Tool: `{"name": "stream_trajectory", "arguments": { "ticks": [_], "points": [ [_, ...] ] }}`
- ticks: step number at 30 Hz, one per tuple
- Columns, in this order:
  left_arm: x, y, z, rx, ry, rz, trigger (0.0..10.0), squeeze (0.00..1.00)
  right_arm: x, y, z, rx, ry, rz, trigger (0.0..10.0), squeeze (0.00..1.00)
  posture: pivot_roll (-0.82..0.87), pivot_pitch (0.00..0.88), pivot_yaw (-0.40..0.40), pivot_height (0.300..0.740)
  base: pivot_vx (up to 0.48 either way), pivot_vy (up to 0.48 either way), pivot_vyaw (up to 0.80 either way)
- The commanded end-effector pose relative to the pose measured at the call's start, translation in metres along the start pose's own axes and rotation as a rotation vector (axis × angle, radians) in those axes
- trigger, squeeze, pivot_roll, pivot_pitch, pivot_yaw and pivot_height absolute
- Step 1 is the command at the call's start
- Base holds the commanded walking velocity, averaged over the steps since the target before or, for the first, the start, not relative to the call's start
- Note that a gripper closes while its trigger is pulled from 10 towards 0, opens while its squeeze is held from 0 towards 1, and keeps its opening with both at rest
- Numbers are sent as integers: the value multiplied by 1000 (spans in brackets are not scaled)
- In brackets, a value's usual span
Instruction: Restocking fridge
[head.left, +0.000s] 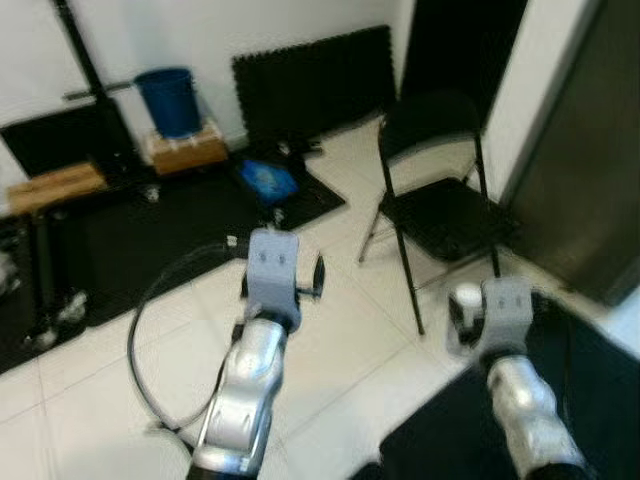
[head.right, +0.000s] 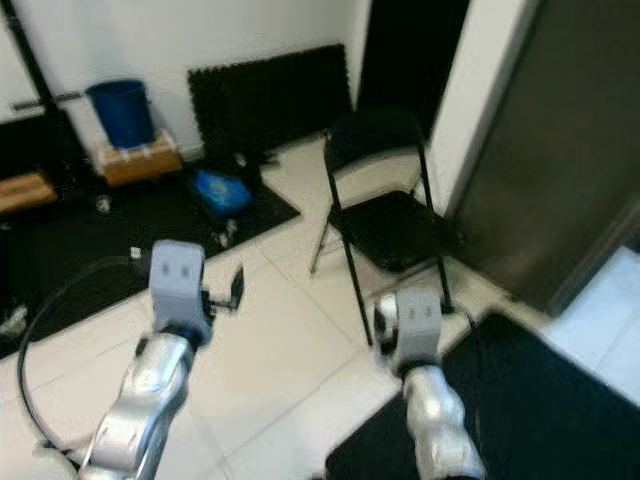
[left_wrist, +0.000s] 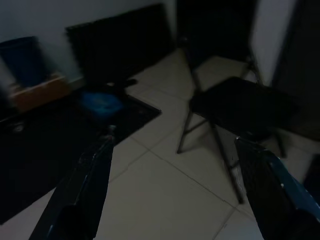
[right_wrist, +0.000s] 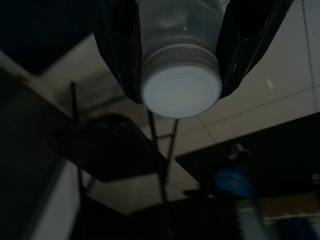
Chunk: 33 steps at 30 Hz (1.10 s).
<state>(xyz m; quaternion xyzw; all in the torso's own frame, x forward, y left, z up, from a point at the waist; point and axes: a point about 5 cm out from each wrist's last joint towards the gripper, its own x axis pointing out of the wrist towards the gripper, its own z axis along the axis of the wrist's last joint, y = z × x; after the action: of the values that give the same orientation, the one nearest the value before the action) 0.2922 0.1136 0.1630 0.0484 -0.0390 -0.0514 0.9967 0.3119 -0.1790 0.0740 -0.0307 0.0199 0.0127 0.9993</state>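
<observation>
Bottle (right_wrist: 180, 75), clear plastic with a white screw cap, sits pinched between the two black fingers (right_wrist: 117, 47) of the right gripper (right_wrist: 181, 55), cap end pointing up. In the head views the right gripper (head.left: 470, 315) is raised in front of the robot with something pale at its tip, though blur hides the detail there.

Beyond that gripper and slightly to its left stands a black folding chair (head.left: 440, 205), and to the gripper's right rises a tall dark grey panel (head.left: 590, 150) that may be the fridge; its door looks shut, but the pictures do not settle what it is.

The left gripper (left_wrist: 175, 200) is also held up, its fingers (left_wrist: 85, 185) spread wide with nothing between them. Ahead of it and to its left lie black floor mats (head.left: 150, 230), a blue bucket (head.left: 168, 100) on a wooden box (head.left: 185, 150), and a small blue object (head.left: 265, 180).

Judging by this, the task is at an early carrying stage: one item is in hand, nothing has visibly gone into a fridge, and the approach, the door opening and the placing all appear to be left. The free left gripper seems the likely one for the door.
</observation>
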Motion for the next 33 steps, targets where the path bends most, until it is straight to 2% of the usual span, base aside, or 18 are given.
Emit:
{"name": "stream_trajectory", "arguments": {
  "ticks": [1, 6, 13, 20, 26, 27, 29, 33],
  "points": [
    [2, 2, 2, 32, -14, -15, 10000, 0, 7, 0, 14, 0, -72, -11, 10000, 0, -41, 32, 50, 740, 0, 0, -800],
    [8, 7, 8, 49, -38, -21, 10000, 0, 11, 5, 18, 13, -88, -14, 10000, 0, -31, 15, 63, 740, 0, 0, -800],
    [7, 8, 6, 41, -33, -9, 10000, 0, 11, 9, 16, 12, -85, -2, 10000, 0, -32, 16, 49, 740, 0, 0, -800],
    [6, -3, -1, -16, 14, -45, 10000, 0, 11, 3, 15, 0, -82, -7, 10000, 0, -40, 24, 38, 740, 0, 0, -800],
    [3, 1, -21, -83, 98, -40, 10000, 0, 9, 5, 11, -14, -73, 0, 10000, 0, -44, 32, 32, 740, 0, 0, -800],
    [1, 5, -33, -85, 124, -10, 10000, 0, 8, 6, 10, -18, -71, 4, 10000, 0, -48, 33, 30, 740, 0, 0, -800],
    [-4, 13, -56, -53, 164, 33, 10000, 0, 6, 7, 7, -23, -65, 9, 10000, 0, -53, 35, 28, 740, 0, 0, -800],
    [-10, 16, -70, 1, 188, 42, 10000, 0, 5, 5, 3, -32, -54, 6, 10000, 0, -59, 34, 26, 740, 0, 0, -800]
  ]
}}
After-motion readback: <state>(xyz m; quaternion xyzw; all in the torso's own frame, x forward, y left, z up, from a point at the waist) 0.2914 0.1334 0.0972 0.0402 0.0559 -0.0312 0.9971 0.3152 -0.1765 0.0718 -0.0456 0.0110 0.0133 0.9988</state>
